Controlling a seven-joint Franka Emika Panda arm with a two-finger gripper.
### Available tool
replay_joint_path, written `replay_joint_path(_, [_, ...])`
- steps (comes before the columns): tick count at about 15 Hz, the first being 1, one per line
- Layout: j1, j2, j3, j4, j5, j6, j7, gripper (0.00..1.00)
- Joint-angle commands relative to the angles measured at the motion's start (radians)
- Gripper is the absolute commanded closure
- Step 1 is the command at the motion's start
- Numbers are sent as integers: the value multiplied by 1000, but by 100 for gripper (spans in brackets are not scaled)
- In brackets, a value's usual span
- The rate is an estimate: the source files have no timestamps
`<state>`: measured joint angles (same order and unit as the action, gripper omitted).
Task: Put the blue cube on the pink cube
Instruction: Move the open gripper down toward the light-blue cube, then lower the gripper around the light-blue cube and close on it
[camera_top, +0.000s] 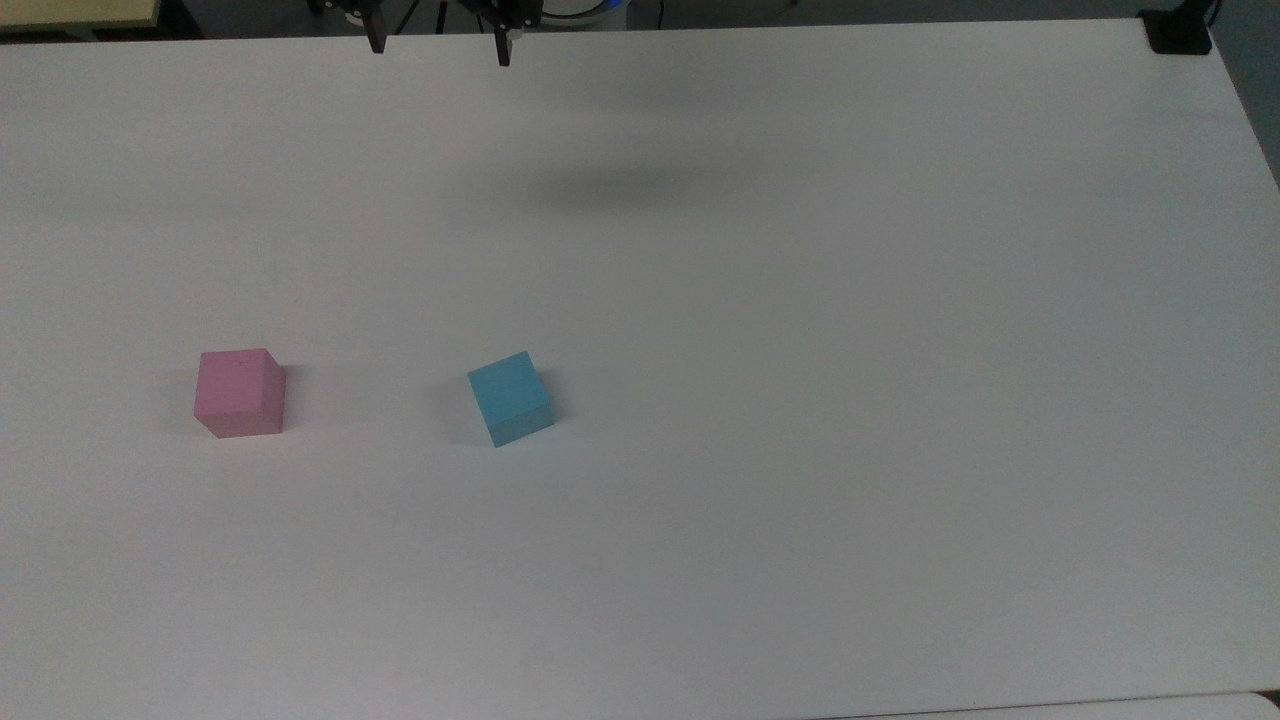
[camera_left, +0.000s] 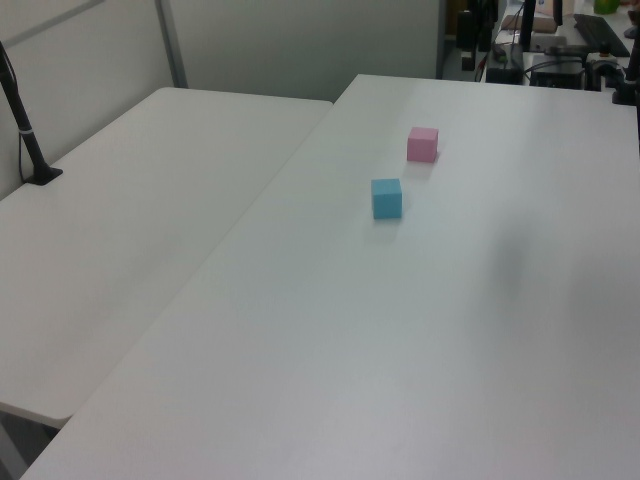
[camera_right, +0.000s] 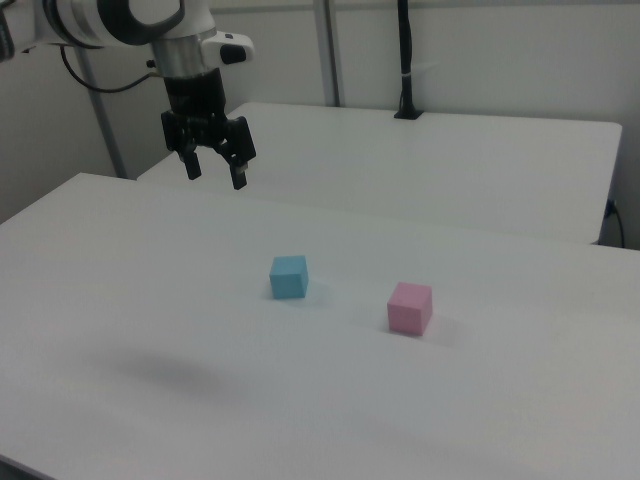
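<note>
With the end effector (camera_right: 213, 172) held high, its fingers spread and empty, it is best lowered squarely over the small matte light blue cube (camera_top: 510, 397), which rests on the white tabletop (camera_top: 800, 400) well apart from the small matte pink cube (camera_top: 239, 392), with the fingers turned to match its skewed faces.

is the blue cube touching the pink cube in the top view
No, the blue cube sits apart from the pink cube, with bare white table between them.
</note>
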<state>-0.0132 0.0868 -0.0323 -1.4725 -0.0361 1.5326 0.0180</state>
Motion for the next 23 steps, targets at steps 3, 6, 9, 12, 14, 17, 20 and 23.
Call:
replay_joint_path(3, [7,-35,-9,-37,-1,-5,0,0])
replay_joint_path(6, [6,-16,-9,-35,7,32,-126,0])
replay_joint_path(9, [4,45,-9,-29,15,101,-260,0])
replay_joint_path(12, [10,140,-5,-28,12,260,-265,0])
replay_joint_path(14, [12,212,-5,-28,12,354,-259,0])
replay_joint_path(17, [15,324,2,-26,13,495,-247,0])
replay_joint_path(20, [35,405,3,-23,2,552,-250,0])
replay_joint_path(23, [44,450,3,-9,2,566,-254,0])
